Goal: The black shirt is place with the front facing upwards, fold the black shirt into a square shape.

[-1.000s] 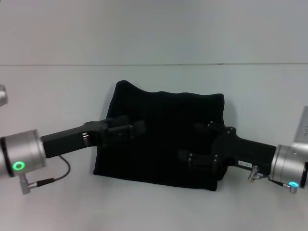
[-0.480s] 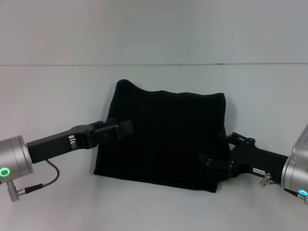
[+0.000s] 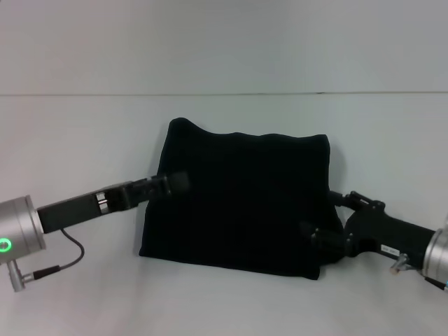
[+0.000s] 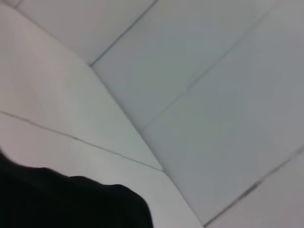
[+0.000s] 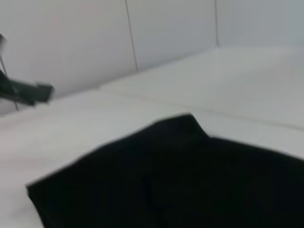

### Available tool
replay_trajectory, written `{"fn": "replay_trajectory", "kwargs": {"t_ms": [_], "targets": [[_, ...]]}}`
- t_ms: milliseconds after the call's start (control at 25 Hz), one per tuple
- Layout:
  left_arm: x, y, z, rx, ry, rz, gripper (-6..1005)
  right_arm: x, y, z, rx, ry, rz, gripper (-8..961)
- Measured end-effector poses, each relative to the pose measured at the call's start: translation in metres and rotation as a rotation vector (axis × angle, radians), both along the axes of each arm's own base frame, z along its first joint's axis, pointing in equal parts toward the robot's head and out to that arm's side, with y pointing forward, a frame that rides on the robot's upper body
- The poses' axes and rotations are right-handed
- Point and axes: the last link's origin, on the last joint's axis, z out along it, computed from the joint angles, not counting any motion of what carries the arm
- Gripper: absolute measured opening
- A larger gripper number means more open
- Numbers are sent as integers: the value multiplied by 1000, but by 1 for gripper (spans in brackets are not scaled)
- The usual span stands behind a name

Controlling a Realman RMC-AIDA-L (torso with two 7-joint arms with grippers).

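Pulling both arms back off the black shirt, now a squarish fold, I have both grippers fully open: left hand, right hand.

You have the black shirt as soft matt cloth, faintly rumpled along its far edge. Under it the surface looks smooth, pale and matt. Both arms show brushed silvery metal cuffs, and each gripper housing looks like matt black plastic.

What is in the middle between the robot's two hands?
The folded black shirt lies between them on the white table, as the head view shows. The left gripper is at its left edge, the right gripper at its near right corner.
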Motion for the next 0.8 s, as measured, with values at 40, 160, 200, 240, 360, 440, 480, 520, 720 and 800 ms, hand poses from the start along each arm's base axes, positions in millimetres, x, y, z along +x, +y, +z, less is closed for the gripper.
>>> {"fn": "replay_trajectory", "kwargs": {"t_ms": [40, 160, 200, 240, 360, 440, 480, 520, 720, 800], "targets": [[-1, 2, 1, -7, -5, 27, 947, -1, -2, 4, 4, 17, 17, 944], [-7, 14, 6, -46, -23, 159, 947, -4, -11, 15, 11, 64, 71, 944], [-10, 19, 7, -65, -18, 210, 947, -4, -15, 18, 9, 78, 89, 944], [-12, 23, 9, -83, -9, 253, 947, -4, -19, 21, 6, 88, 103, 944], [-20, 36, 10, -122, 43, 363, 948, 0, -35, 25, -14, 106, 134, 944], [-24, 43, 9, -141, 99, 414, 948, 5, -46, 26, -25, 104, 147, 944], [-26, 46, 9, -151, 133, 434, 948, 7, -52, 25, -31, 98, 154, 944], [-27, 50, 8, -162, 165, 450, 948, 10, -57, 25, -37, 93, 158, 944], [-18, 60, 3, -193, 240, 442, 946, 18, -73, 20, -54, 79, 150, 944], [-16, 62, -1, -198, 262, 438, 945, 19, -75, 19, -56, 80, 145, 944]]}}
